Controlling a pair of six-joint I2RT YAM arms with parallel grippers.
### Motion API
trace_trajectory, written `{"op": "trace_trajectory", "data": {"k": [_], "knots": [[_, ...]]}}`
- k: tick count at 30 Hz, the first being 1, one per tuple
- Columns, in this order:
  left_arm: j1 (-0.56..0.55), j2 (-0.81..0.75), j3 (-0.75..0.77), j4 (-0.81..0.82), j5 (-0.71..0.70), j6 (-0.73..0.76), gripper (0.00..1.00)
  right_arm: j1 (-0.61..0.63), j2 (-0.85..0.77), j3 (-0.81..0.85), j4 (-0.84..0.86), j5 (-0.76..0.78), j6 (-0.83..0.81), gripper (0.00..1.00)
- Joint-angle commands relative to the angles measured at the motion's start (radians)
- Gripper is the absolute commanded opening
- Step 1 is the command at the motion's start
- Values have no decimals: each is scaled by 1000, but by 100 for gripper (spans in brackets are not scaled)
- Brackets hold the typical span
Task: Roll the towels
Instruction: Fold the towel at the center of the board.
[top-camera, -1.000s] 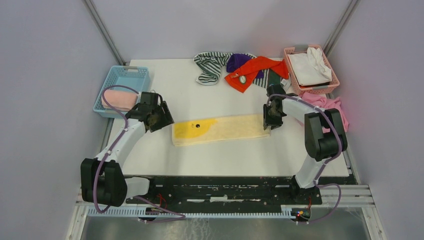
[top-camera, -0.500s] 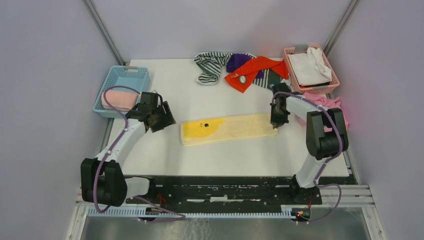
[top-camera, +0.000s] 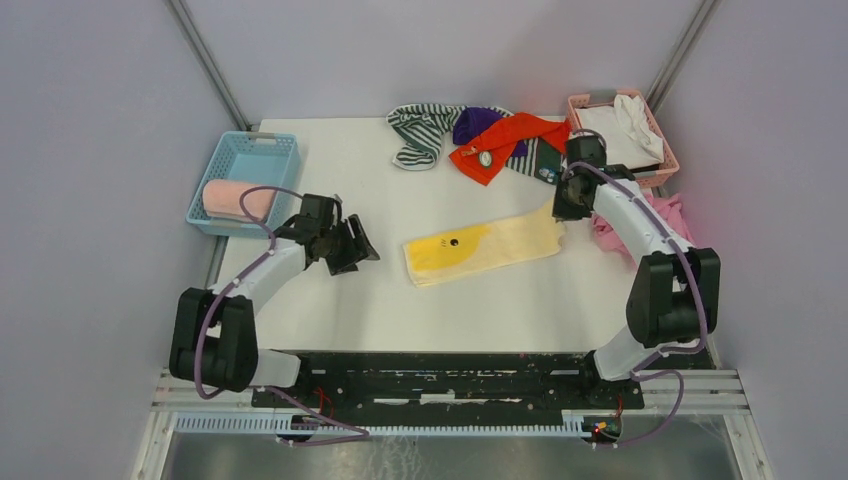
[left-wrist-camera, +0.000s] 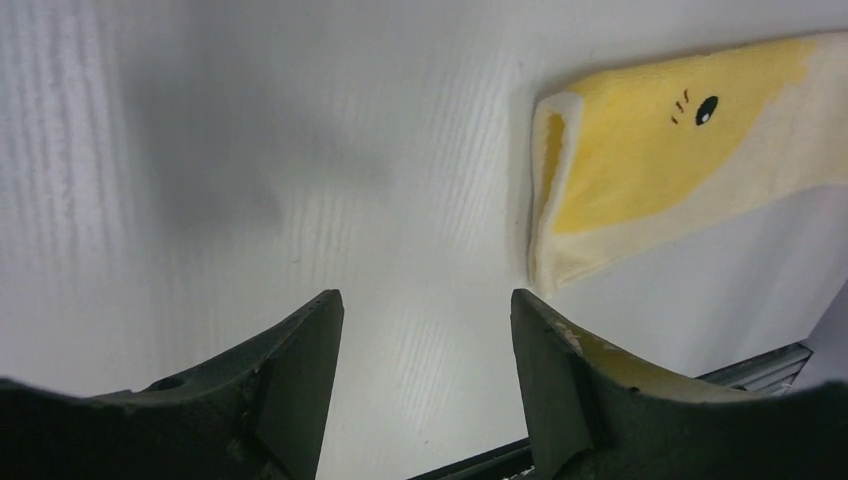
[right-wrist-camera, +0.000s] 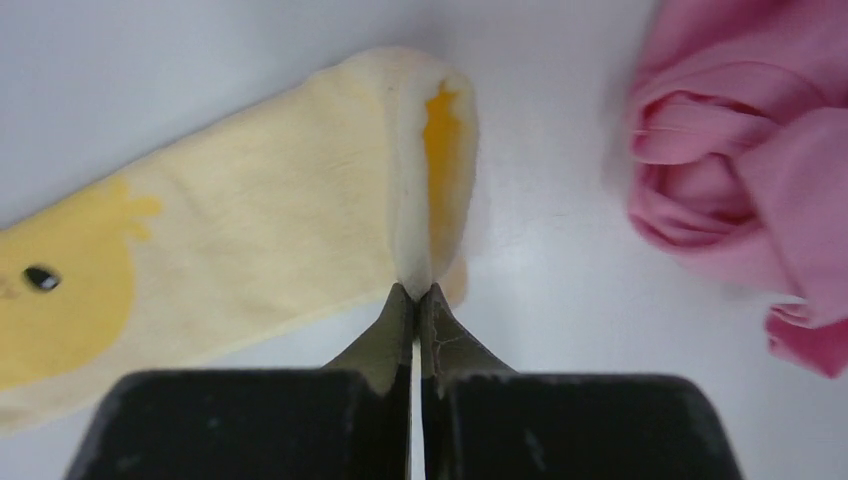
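Observation:
A pale yellow towel (top-camera: 487, 246) with a darker yellow patch and a black dot lies folded lengthwise mid-table, slanting up to the right; it also shows in the left wrist view (left-wrist-camera: 660, 170) and the right wrist view (right-wrist-camera: 250, 240). My right gripper (top-camera: 562, 209) is shut on the towel's right end (right-wrist-camera: 418, 292), pinching its folded edge. My left gripper (top-camera: 352, 252) is open and empty (left-wrist-camera: 425, 330) over bare table, left of the towel's left end. A striped towel (top-camera: 418, 131), a purple one (top-camera: 477, 122) and an orange-red one (top-camera: 505, 140) lie heaped at the back. A pink towel (top-camera: 645, 215) (right-wrist-camera: 740, 180) lies crumpled at the right.
A blue basket (top-camera: 243, 160) at the left holds a rolled pink towel (top-camera: 238, 201). A pink basket (top-camera: 650, 170) at the back right holds white cloth (top-camera: 615, 130). The table's near edge (top-camera: 450, 350) runs just in front of the arms.
My right gripper has dragged the yellow towel to the right and back, so it now slants. My left gripper has followed to the right, open, and trails the towel's left end.

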Motion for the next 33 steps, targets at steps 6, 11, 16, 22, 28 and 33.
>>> {"op": "trace_trajectory", "data": {"k": [6,11,16,22,28,33], "knots": [[-104,138,14,250,82,-164,66,281,-21,39,34,-297,53,1],[-150,214,22,321,75,-209,62,397,39,72,69,-335,107,0],[-191,271,26,379,88,-229,56,499,95,109,109,-342,151,1],[-216,312,1,427,89,-252,39,599,176,160,127,-331,183,1],[-237,326,-14,447,75,-258,22,671,251,212,154,-283,216,1],[-248,339,-23,456,72,-260,15,708,310,256,167,-272,232,2]]}}
